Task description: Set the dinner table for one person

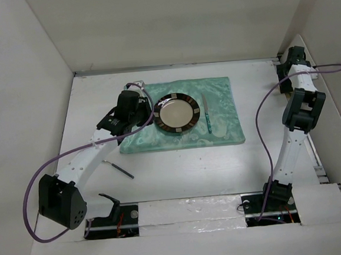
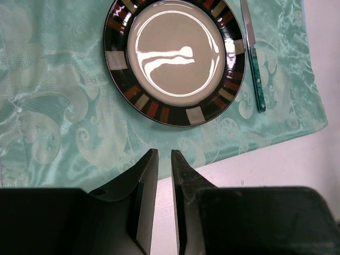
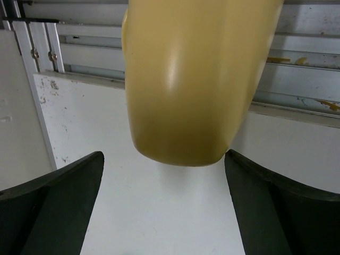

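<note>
Clock bearings are taken in the top view from the plate, with 12 o'clock pointing away from the arm bases.

1. The dinner table (image 1: 180, 174) is the white surface spanning the whole enclosure floor, beneath every item.
2. Between 7 and 8 o'clock, a thin dark utensil (image 1: 119, 169) lies slantwise on the bare table, clear of the placemat (image 1: 224, 129). It is too small to tell fork from spoon.
3. The plate (image 1: 175, 113) sits on the placemat, its dark rim set with red, tan and cream blocks. The left wrist view cuts off its far rim.
4. At 3 o'clock a knife (image 1: 207, 118) with a green handle lies on the mat just beside the plate, not touching it. The left wrist view crops its blade tip.
5. At 9 o'clock, the left arm hides part of the mat's left side. The left gripper (image 2: 164, 153) hangs above the mat's left part, its fingers (image 2: 149, 175) almost together with a thin slit between them and nothing in it.
6. Toward 2 o'clock, in the far right corner, the right gripper (image 3: 164, 154) has its fingers spread wide. A rounded yellow object (image 3: 186, 79) stands between and beyond them with a gap on the left only. The frame cuts off its top, so it cannot be identified. Grey slatted rails (image 3: 297, 48) run behind it.
</note>
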Available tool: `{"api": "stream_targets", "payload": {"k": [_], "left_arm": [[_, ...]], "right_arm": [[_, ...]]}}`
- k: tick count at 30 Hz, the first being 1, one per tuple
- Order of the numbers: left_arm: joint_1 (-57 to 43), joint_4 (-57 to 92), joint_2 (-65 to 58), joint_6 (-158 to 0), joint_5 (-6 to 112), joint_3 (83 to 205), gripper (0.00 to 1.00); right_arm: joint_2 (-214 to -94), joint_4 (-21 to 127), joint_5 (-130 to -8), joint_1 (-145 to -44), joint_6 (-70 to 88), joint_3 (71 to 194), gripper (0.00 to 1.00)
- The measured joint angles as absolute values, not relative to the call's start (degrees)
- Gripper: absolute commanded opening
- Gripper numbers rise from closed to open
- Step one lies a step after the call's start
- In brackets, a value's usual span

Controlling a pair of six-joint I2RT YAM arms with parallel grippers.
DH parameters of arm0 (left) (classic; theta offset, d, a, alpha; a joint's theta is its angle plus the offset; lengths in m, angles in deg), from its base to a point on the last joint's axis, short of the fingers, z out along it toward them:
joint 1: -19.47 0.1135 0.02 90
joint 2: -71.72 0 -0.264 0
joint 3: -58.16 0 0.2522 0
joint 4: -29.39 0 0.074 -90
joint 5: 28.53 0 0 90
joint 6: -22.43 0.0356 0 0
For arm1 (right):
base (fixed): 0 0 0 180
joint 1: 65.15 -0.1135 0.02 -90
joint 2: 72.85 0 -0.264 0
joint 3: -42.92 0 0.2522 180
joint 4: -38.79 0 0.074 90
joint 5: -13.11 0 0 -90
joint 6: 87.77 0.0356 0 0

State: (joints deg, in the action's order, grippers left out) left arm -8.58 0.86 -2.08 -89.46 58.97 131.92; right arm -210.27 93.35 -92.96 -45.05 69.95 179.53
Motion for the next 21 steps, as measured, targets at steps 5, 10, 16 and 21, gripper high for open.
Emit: {"api": "stream_targets", "payload": {"k": [5,10,16,21], "left_arm": [[-8.58,-0.49,-2.05,-89.05,59.01,132.10,0.14],[-8.58,-1.11,-2.05,-89.05,58.94,132.12,0.13],[-8.58,-1.15,-2.08,-89.05,58.68,132.12,0.14],[-8.58,-1.11,-2.14,-89.07,58.55,132.12,0.14]], "right_arm": [[-210.27,93.59,-94.95,-44.63,71.48,179.51,1.00],[-210.27,93.76,-95.32,-43.41,71.46,179.55,1.00],[-211.17,95.47,-95.32,-41.44,71.02,183.02,1.00],[-211.65,95.45,-94.86,-40.83,70.76,184.21,1.00]]}}
